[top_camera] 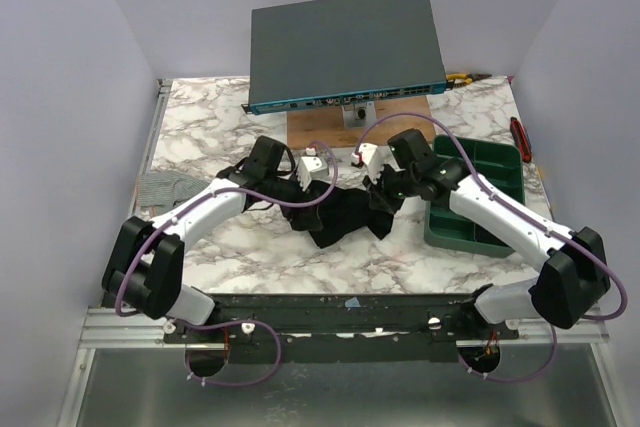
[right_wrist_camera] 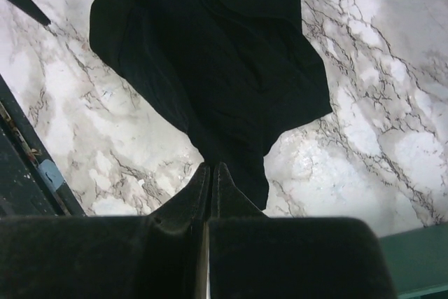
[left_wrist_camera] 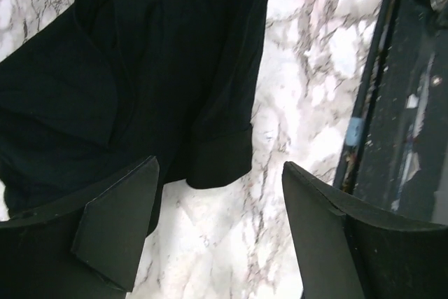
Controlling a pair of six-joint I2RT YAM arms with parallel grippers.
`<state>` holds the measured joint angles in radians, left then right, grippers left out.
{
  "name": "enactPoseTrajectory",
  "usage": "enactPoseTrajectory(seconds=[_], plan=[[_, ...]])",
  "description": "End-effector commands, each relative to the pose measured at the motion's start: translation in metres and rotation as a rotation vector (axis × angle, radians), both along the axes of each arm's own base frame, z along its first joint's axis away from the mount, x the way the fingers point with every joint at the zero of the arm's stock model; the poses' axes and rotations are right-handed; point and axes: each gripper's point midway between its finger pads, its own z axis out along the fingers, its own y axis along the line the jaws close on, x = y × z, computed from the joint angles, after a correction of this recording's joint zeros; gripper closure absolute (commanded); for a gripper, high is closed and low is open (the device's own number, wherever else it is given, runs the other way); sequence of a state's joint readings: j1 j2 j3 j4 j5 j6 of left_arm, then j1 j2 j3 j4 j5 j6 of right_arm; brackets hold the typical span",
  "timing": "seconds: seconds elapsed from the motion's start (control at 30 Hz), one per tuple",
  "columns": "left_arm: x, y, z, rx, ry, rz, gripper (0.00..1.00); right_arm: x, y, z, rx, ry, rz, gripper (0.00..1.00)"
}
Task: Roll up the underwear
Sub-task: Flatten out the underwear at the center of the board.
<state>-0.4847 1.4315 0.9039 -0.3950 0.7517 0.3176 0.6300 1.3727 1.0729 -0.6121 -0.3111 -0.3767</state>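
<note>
The black fabric underwear (top_camera: 340, 215) lies crumpled on the white marble-patterned table top (top_camera: 200, 117), about midway across it and towards its near half. In the top view it runs as a dark, uneven band, lower at its middle and bunched at both ends under the two arms.

The right gripper (right_wrist_camera: 211, 170) is at the underwear's right end. Its fingers are pressed together on the cloth's edge, and in the right wrist view the fabric narrows towards the tips from a broad, folded mass.

The left gripper (left_wrist_camera: 218, 173) hovers over the underwear's left end with its fingers (left_wrist_camera: 119, 229) spread wide. Between them the left wrist view shows a hemmed corner of the cloth and bare marble. Nothing is gripped there.

Right of the underwear, just beside it, sits a dark green plastic tray with compartments (top_camera: 478, 197), partly under the right arm. Behind the underwear a flat dark grey metal box with a blue front strip (top_camera: 345, 47) rests tilted on a brown wooden block (top_camera: 310, 125). Well to the underwear's left, at the table's edge, lies a small folded grey cloth (top_camera: 165, 187). Far to its right and behind, a red-handled tool (top_camera: 520, 137) lies at the table's edge. In front of the underwear a black metal rail (top_camera: 300, 303) runs along the near edge, with a small piece of blue tape (left_wrist_camera: 355, 131) on it.
</note>
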Motion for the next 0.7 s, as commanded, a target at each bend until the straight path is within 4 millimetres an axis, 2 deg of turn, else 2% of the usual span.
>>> enactPoseTrajectory(seconds=[0.0,0.23,0.43,0.67], plan=[[-0.005,-0.020,0.012,-0.096,0.134,0.003,0.24,0.002,0.004,0.010,0.087,0.031,-0.008,0.99],[-0.001,-0.026,-0.008,-0.048,0.271,0.031,0.26,0.002,0.002,0.012,0.110,0.052,-0.011,1.00],[0.009,-0.027,-0.010,-0.046,0.245,0.049,0.26,-0.002,0.000,0.012,0.118,0.066,-0.001,0.99],[0.008,-0.026,-0.012,-0.027,0.263,0.034,0.25,0.000,-0.005,0.016,0.130,0.056,-0.012,0.99]])
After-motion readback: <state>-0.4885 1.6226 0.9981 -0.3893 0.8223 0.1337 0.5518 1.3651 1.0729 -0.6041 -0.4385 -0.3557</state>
